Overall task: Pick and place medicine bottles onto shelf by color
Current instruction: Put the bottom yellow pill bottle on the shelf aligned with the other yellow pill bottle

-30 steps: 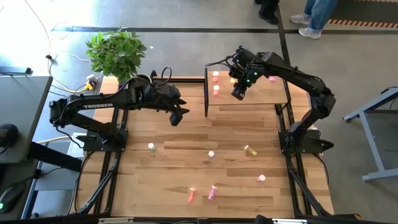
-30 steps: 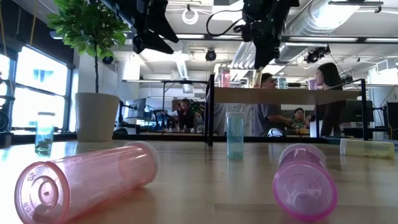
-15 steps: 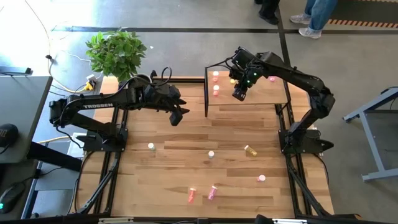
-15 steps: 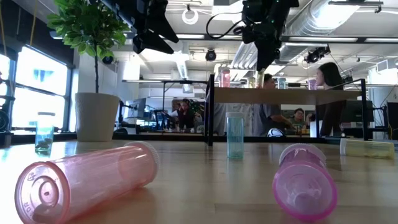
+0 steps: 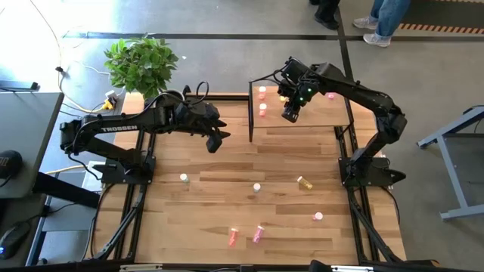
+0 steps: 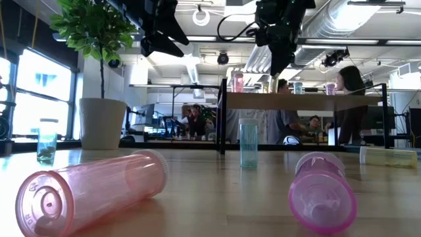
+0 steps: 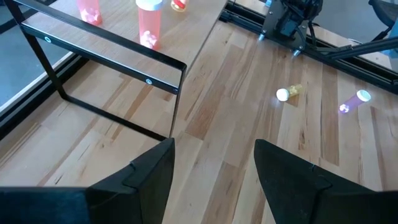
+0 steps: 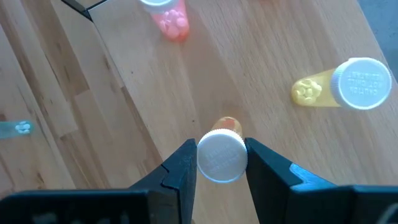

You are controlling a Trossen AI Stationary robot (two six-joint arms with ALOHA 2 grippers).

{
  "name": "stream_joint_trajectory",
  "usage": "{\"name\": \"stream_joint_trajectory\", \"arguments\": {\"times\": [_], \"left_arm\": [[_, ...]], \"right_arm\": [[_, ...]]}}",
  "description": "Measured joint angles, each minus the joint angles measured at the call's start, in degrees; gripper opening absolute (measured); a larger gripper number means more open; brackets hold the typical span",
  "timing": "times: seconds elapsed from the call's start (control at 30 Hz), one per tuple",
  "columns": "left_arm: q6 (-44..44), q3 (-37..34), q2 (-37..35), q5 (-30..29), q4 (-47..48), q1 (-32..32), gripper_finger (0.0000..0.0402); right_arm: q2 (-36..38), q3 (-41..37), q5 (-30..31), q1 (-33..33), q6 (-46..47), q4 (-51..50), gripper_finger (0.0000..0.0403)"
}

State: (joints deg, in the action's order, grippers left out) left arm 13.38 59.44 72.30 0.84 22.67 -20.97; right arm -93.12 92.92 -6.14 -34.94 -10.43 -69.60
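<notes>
The right gripper (image 5: 290,115) is hanging over the shelf (image 5: 318,117) at the far side of the worktop (image 5: 227,196), its jaws clamped on a white-capped yellow bottle (image 8: 222,155) that is pointing down at the shelf board. In the right wrist view a second yellow bottle (image 8: 345,87) is standing on the board near it, and a pink bottle (image 8: 169,18) is standing farther off by the shelf edge. From above, two pink bottles (image 5: 262,100) are showing at the shelf's left end and a magenta one (image 5: 331,96) toward its right.

The left gripper (image 5: 217,141) is waiting above the worktop, left of the shelf, with its jaws apart and nothing between them.

Other bottles are sitting loose on the worktop: a pale one (image 5: 184,178), another pale one (image 5: 256,187), a yellow one lying down (image 5: 305,183), a magenta one (image 5: 318,217), and a pink pair lying near the front edge (image 5: 245,236). A plant (image 5: 141,64) is standing off the far left corner.
</notes>
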Motion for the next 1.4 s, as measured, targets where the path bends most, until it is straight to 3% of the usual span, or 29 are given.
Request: {"name": "stream_joint_trajectory", "arguments": {"times": [1.4], "left_arm": [[-0.01,0.0,0.01,0.0,0.01,0.0,0.0212]], "right_arm": [[0.0,0.0,0.95,-0.02,-0.58,-0.44,0.0136]]}}
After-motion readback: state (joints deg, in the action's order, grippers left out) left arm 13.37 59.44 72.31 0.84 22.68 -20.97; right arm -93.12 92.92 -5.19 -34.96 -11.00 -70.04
